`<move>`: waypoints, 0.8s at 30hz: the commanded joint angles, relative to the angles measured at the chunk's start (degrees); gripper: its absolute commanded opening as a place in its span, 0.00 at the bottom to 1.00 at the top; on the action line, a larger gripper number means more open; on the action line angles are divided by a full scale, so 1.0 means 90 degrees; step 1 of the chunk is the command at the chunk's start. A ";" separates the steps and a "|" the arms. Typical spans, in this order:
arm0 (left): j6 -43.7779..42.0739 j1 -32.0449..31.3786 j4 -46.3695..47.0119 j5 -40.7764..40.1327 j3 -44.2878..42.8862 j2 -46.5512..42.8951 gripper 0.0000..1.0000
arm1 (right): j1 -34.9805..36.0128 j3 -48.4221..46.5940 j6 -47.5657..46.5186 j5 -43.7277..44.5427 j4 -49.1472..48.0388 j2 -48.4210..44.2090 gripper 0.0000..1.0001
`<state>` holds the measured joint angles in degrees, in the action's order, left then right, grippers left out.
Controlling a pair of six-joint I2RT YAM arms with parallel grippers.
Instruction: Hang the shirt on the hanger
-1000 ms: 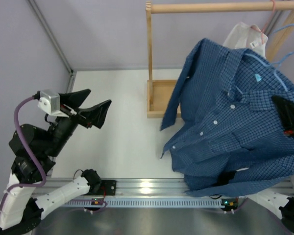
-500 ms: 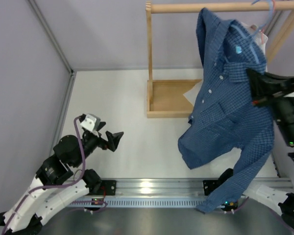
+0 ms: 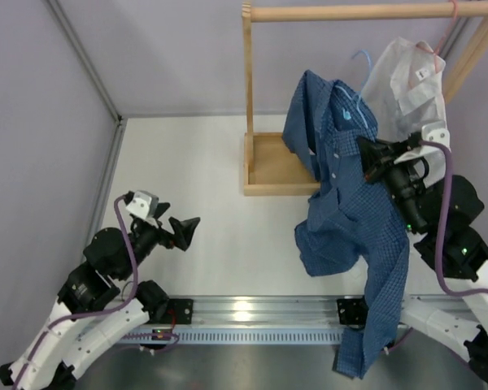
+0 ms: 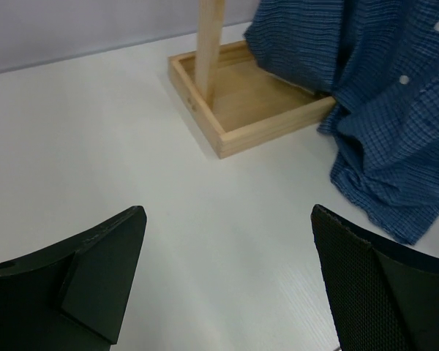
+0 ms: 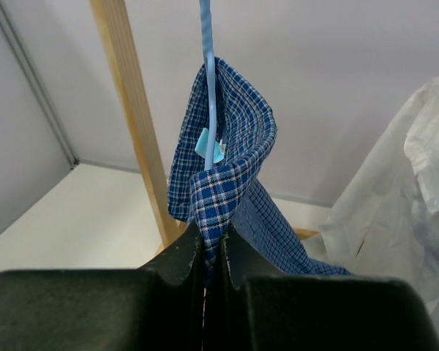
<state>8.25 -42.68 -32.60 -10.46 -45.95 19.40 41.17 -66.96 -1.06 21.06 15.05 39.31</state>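
The dark blue checked shirt (image 3: pixel 342 191) hangs in the air in front of the wooden rack, one sleeve trailing over the table's near edge. My right gripper (image 3: pixel 368 151) is shut on its collar (image 5: pixel 227 157), the cloth pinched between the jaws (image 5: pixel 214 245). The light blue hanger (image 3: pixel 359 60) rises out of the collar with its hook free below the rail; its wire (image 5: pixel 207 66) runs straight up in the right wrist view. My left gripper (image 3: pixel 184 231) stands open and empty well above the table at the left (image 4: pixel 228 213), with the shirt's hem (image 4: pixel 395 117) to its right.
A wooden rack has a post (image 3: pixel 248 81), a top rail (image 3: pixel 350 12) and a tray base (image 3: pixel 272 162). A white shirt (image 3: pixel 407 77) hangs on a pink hanger (image 3: pixel 452 10) at the rail's right end, close behind the blue shirt. Grey walls close off the left and the back.
The right arm carried the shirt and hanger down and left. The left arm came down from a raised pose and stayed open.
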 commanded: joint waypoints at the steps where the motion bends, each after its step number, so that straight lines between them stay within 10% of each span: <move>1: 0.0176 0.0656 0.0136 -0.0534 0.0067 0.0158 0.98 | 0.0065 -0.0947 -0.0145 0.0521 -0.1018 0.0767 0.00; 11: 0.0626 0.2962 0.0155 -0.1407 0.0126 0.0413 0.98 | -0.0765 -0.2735 0.0761 0.0104 -0.0637 0.2652 0.00; 24: 0.0568 0.3150 0.0282 -0.0996 0.0174 0.0452 0.98 | -0.1713 -0.3859 0.1251 -0.0807 -0.0637 0.4059 0.00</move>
<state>13.41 -14.90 -32.58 -20.36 -44.75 23.03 27.42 -97.34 8.56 16.47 13.67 74.22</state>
